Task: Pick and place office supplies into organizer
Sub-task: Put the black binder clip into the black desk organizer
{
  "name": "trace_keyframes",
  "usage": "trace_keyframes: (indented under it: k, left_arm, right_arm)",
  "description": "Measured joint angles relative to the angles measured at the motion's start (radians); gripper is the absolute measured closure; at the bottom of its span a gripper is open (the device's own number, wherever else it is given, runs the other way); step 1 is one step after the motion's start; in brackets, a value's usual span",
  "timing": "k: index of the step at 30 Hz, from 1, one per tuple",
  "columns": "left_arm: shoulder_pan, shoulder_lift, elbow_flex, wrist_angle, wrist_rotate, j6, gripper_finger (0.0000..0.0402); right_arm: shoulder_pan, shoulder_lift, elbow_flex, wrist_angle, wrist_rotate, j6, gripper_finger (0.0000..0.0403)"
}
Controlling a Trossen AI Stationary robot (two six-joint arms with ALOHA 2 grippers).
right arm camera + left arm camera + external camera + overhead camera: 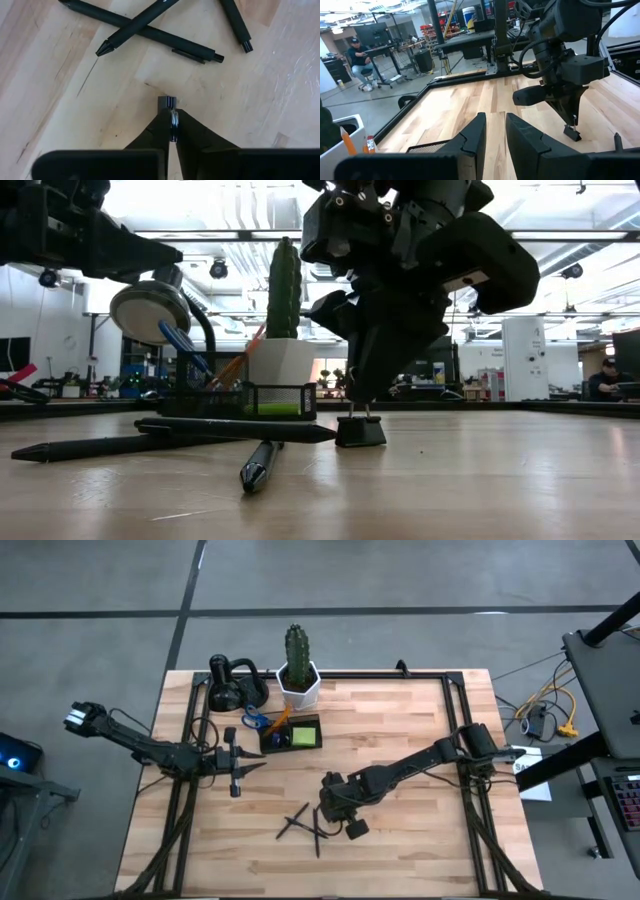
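My right gripper points steeply down over the table's middle and is shut on a small black binder clip. Three black pens lie crossed on the wood just beside it, toward the left. The dark organizer stands at the far centre and holds a lime-green pad, blue-handled scissors and orange pencils. My left gripper hovers level at the table's left, open, with nothing between its fingers. My right gripper pinches the clip's silver wire handle between its two fingertips, only at their free ends. The fingers come from above, slanting down. The clip's black body stands upright below them with its base on the tabletop.
A white pot with a cactus and a black looped gadget stand at the far edge beside the organizer. Bare wood lies to the right and near side. A black frame runs around the tabletop.
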Motion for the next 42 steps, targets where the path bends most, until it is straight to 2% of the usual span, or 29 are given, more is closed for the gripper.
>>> trace_keyframes:
  k: [4, 13, 16, 24, 26, 27, 30, 32, 39, 42]
  left_arm:
    - [0.000, 0.000, 0.000, 0.000, 0.000, -0.001, 0.0343]
    - [0.000, 0.000, 0.000, -0.001, 0.000, -0.001, 0.0343]
    - [0.000, 0.000, 0.000, -0.001, 0.000, -0.001, 0.0343]
    - [0.000, 0.000, 0.000, -0.002, 0.000, -0.001, 0.0343]
    - [0.000, 0.000, 0.000, -0.002, 0.000, -0.001, 0.0343]
    - [0.000, 0.000, 0.000, -0.001, 0.000, -0.001, 0.0343]
    - [0.000, 0.000, 0.000, -0.001, 0.000, -0.002, 0.0343]
    - [0.000, 0.000, 0.000, -0.001, 0.000, -0.002, 0.0343]
    - [0.000, 0.000, 0.000, -0.001, 0.000, -0.026, 0.0343]
    - [0.000, 0.000, 0.000, -0.001, 0.000, -0.026, 0.0343]
  right_arm:
    - [0.000, -0.002, 0.000, 0.000, 0.017, -0.020, 0.0393]
    - [-0.006, -0.061, 0.000, 0.042, 0.242, -0.059, 0.0394]
    - [-0.015, -0.074, 0.000, 0.122, 0.294, -0.092, 0.0394]
    - [-0.089, -0.076, -0.005, 0.390, 0.303, -0.239, 0.0394]
    - [-0.119, -0.076, -0.011, 0.438, 0.274, -0.259, 0.0394]
    - [-0.138, -0.076, -0.015, 0.466, 0.223, -0.257, 0.0394]
    - [-0.201, -0.076, -0.046, 0.594, -0.032, -0.220, 0.0394]
    - [-0.237, -0.076, -0.069, 0.679, -0.143, -0.209, 0.0394]
    - [-0.317, -0.076, -0.118, 0.909, -0.166, -0.252, 0.0394]
    - [-0.333, -0.076, -0.129, 0.952, -0.171, -0.254, 0.0394]
